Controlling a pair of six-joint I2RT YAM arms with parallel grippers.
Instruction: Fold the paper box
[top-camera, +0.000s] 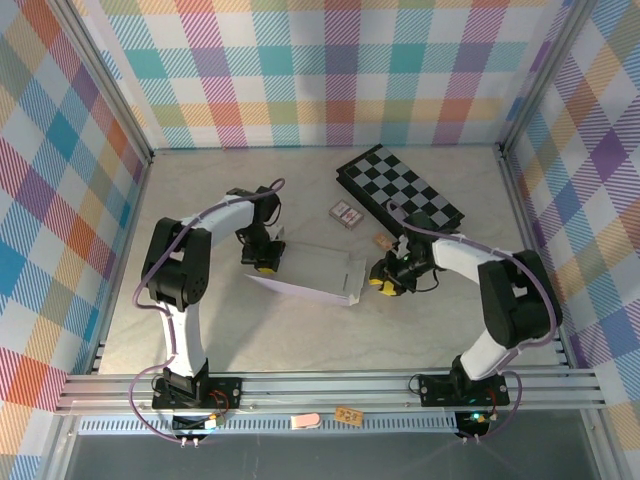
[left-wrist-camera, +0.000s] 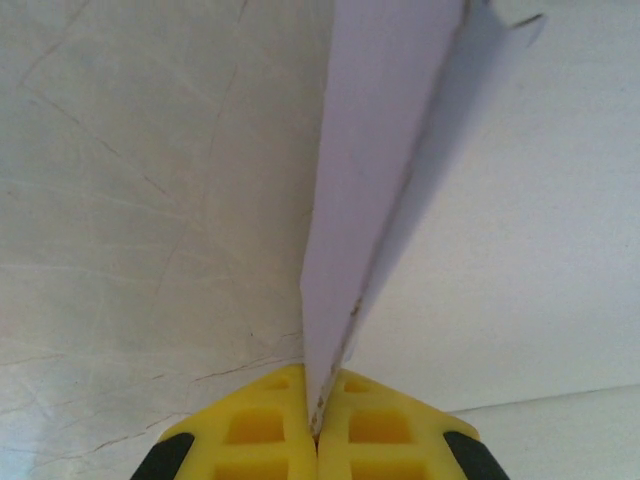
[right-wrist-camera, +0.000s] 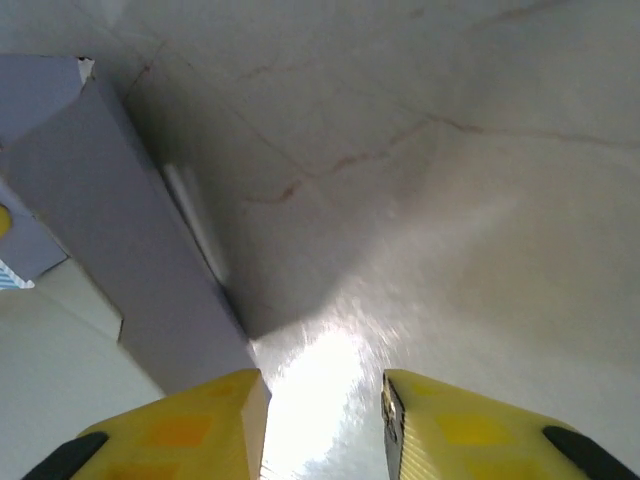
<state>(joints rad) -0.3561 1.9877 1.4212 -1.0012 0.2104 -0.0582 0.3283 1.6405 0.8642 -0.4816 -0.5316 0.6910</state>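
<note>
The box (top-camera: 312, 272) in the middle of the table (top-camera: 250, 335), pinched at one end
The left pincer (left-wrist-camera: 318, 432) grips a flap edge; the right pincer (right-wrist-camera: 325, 400) stands spread, empty, beside the other end.

Table: pale, stone-patterned top, four items lying on it.

Table (top-camera: 250, 340) surface is beige with thin dark veins, glossy under the light in the right wrist view (right-wrist-camera: 450, 200). The paper box (top-camera: 310, 272) lies mid-table, lavender, part folded, with a flap standing up off the surface (left-wrist-camera: 370, 150). The checkerboard (top-camera: 400, 188) lies flat at far right, set at an angle. The small card packs (top-camera: 345, 213) lie just beside the checkerboard's near-left edge, apart from the box. A tiny tan card (top-camera: 382, 241) lies between the checkerboard and the box's right end. The near table strip is bare.
</note>
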